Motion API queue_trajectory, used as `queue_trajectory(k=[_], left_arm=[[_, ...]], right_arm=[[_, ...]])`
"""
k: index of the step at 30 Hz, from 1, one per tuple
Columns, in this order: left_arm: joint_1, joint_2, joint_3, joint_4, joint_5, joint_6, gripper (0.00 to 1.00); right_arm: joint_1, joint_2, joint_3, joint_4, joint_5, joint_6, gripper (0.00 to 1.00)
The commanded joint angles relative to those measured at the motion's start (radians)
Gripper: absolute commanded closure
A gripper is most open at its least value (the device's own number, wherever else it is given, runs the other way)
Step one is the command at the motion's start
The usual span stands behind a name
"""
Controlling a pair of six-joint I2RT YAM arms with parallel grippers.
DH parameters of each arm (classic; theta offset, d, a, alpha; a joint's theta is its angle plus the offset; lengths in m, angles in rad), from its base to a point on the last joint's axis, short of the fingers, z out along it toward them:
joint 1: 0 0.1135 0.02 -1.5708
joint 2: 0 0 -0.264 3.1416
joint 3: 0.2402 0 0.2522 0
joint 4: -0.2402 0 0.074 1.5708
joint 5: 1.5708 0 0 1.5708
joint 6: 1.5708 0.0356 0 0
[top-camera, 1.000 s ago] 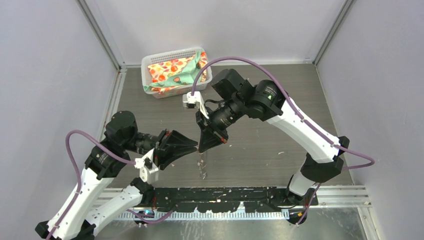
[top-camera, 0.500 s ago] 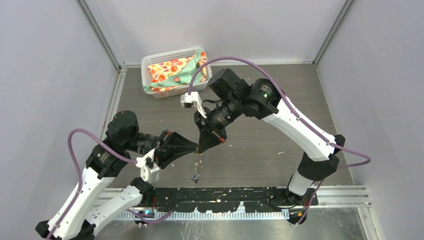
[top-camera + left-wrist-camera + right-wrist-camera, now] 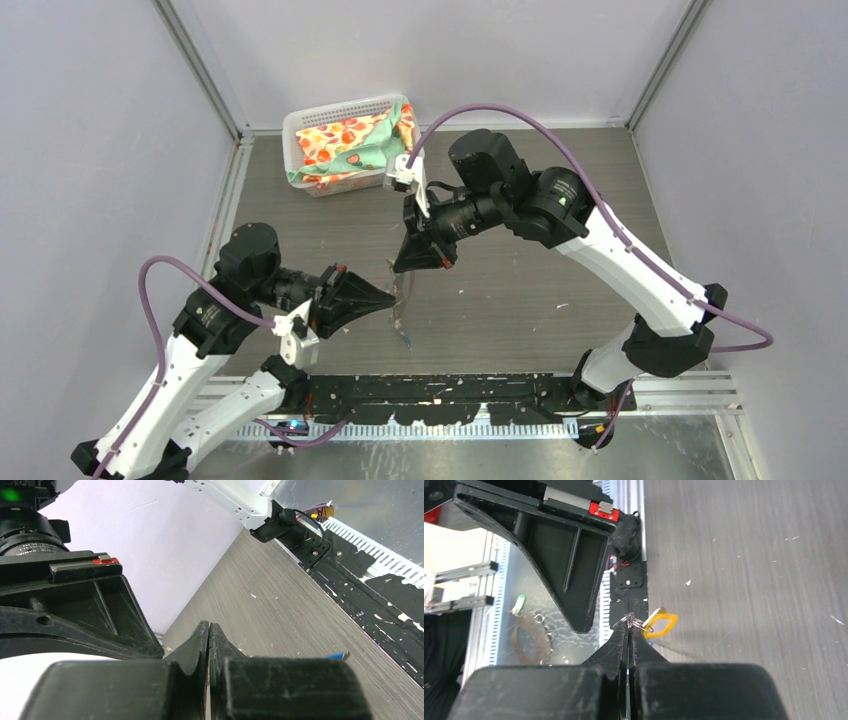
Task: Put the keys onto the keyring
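Two keys are only partly legible: the blue key (image 3: 336, 655) is a sliver behind the left gripper (image 3: 208, 626); the yellow-orange key (image 3: 662, 623) sits at 3 o'clock of the right gripper (image 3: 628, 621); both jaw pairs are pressed together, the right pinching the keyring (image 3: 402, 305) at its wire loops; the left's hold cannot be told; the keyring's long axis runs 12 to 6, blue end at 6; scuffed grey table (image 3: 540, 290); pale walls (image 3: 100, 120).

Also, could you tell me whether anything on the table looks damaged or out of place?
Only wear: the black strip along the near edge is chipped with pale patches, and the tabletop carries white flecks. The patterned cloth bulges over the basket rim at one corner. Nothing looks spilled.
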Motion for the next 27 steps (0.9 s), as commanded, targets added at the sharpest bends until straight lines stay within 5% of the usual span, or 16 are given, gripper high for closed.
queue_trajectory(k=[1, 7, 12, 19, 23, 27], left_arm=[[-0.002, -0.007, -0.003, -0.010, 0.031, -0.014, 1.00], [-0.003, -0.025, -0.016, 0.018, -0.008, -0.037, 1.00], [-0.002, -0.040, -0.055, 0.291, -0.175, -0.348, 0.98], [-0.001, 0.042, 0.033, 0.130, -0.205, -0.538, 0.58], [-0.002, 0.060, 0.032, 0.038, -0.128, -0.582, 0.50], [-0.001, 0.074, 0.018, 0.131, -0.121, -0.723, 0.49]], right_arm=[[-0.003, -0.080, -0.053, 0.173, 0.072, 0.002, 0.99], [-0.004, -0.105, -0.085, 0.113, 0.030, -0.037, 0.99], [-0.004, -0.101, -0.096, 0.071, -0.104, -0.049, 0.99], [-0.004, -0.083, -0.084, 0.031, -0.200, -0.064, 0.99], [-0.003, -0.070, -0.061, -0.004, -0.230, -0.079, 0.99], [-0.004, -0.067, -0.055, -0.004, -0.232, -0.081, 0.99]])
